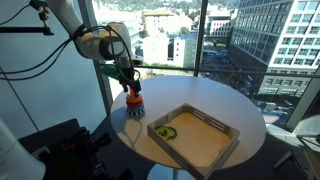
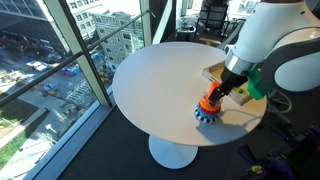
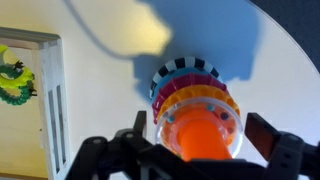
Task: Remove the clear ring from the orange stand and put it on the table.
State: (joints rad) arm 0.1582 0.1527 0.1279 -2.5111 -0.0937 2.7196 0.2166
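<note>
The orange stand [image 3: 200,140] stands upright on the round white table [image 3: 110,110], with several coloured rings stacked on it. The clear ring [image 3: 233,118] sits on top of the stack, around the orange peg. My gripper [image 3: 200,130] is open right above the stand, one dark finger on each side of the clear ring, close to its rim. Both exterior views show the stand [image 1: 133,101] [image 2: 208,108] near the table's edge with my gripper [image 1: 129,83] [image 2: 224,92] lowered over its top. The clear ring is too faint to make out there.
A shallow square wooden tray [image 1: 222,133] lies on the table [image 1: 190,95] beside the stand, with a green and yellow toy [image 1: 166,130] in one corner. The tray's edge [image 3: 52,100] and toy [image 3: 13,82] show in the wrist view. Windows stand behind.
</note>
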